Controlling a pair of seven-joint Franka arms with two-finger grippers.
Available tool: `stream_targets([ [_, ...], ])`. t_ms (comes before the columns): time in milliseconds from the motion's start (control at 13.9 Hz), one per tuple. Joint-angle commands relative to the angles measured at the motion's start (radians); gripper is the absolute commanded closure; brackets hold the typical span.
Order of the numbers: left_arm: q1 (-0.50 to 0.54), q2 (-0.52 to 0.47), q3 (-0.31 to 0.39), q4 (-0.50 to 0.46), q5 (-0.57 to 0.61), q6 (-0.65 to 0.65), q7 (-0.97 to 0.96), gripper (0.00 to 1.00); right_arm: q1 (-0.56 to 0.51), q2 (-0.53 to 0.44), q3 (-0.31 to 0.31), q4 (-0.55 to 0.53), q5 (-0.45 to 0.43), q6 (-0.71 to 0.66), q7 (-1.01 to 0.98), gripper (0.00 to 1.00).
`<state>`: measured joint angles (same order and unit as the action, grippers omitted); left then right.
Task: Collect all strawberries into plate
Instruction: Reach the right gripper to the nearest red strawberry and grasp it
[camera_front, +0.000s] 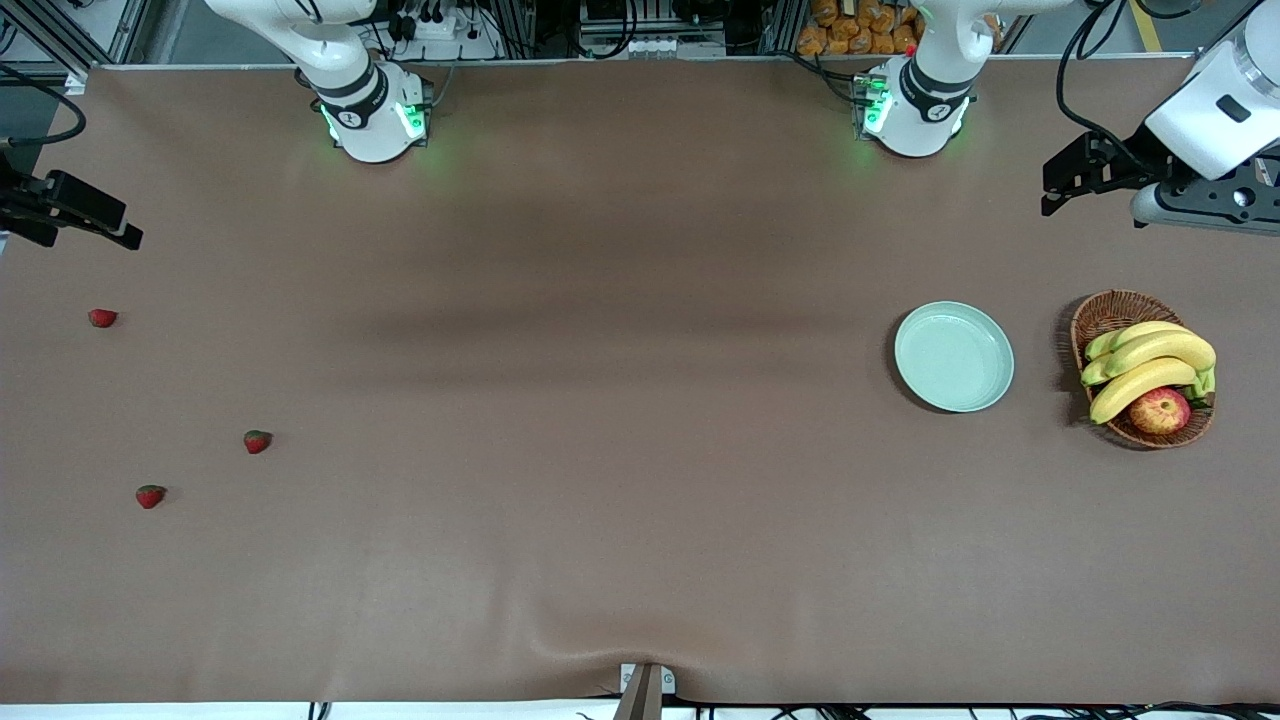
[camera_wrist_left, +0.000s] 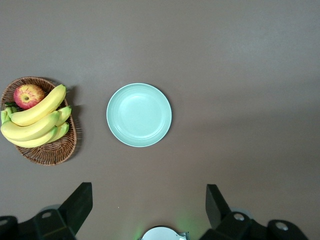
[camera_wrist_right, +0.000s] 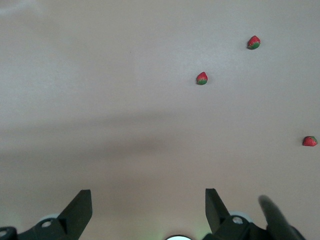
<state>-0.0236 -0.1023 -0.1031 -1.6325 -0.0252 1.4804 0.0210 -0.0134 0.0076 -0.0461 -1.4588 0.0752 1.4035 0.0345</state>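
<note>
Three strawberries (camera_front: 150, 496) lie scattered at the right arm's tabletop end, well apart from the empty plate (camera_front: 953, 356), so both claws, right claw (camera_front: 75, 210) and left claw (camera_front: 1085, 175), hover spread, holding nothing.

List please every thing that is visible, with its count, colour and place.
strawberries: three, red, on the table at the right arm's end
plate: one, mint green, bare, beside the basket
basket: one, brown wicker, at the left arm's end
bananas: one bunch, yellow, in the basket
apple: one, red-yellow, in the basket
table: one, brown
left gripper: open, above the table near the basket
right gripper: open, above the table near the strawberries
</note>
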Motion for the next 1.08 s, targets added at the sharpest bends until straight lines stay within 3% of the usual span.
stream_targets([
  [0, 0.008, -0.013, -0.009, -0.009, 0.021, 0.008, -0.01, 0.0, 0.001, 0.003, 0.008, 0.003, -0.021, -0.008, 0.016, 0.0],
  [431, 0.004, -0.016, -0.033, -0.007, 0.021, 0.008, -0.012, 0.0, -0.005, 0.011, 0.006, -0.054, -0.021, 0.009, 0.015, 0.0],
  [647, 0.011, -0.017, -0.027, -0.007, 0.021, 0.006, -0.01, 0.0, -0.023, 0.028, 0.003, -0.132, -0.023, 0.095, 0.015, 0.0],
  [1006, 0.01, -0.013, -0.023, -0.009, 0.019, 0.005, -0.01, 0.0, -0.043, 0.175, 0.003, -0.15, -0.023, 0.268, 0.007, 0.0],
])
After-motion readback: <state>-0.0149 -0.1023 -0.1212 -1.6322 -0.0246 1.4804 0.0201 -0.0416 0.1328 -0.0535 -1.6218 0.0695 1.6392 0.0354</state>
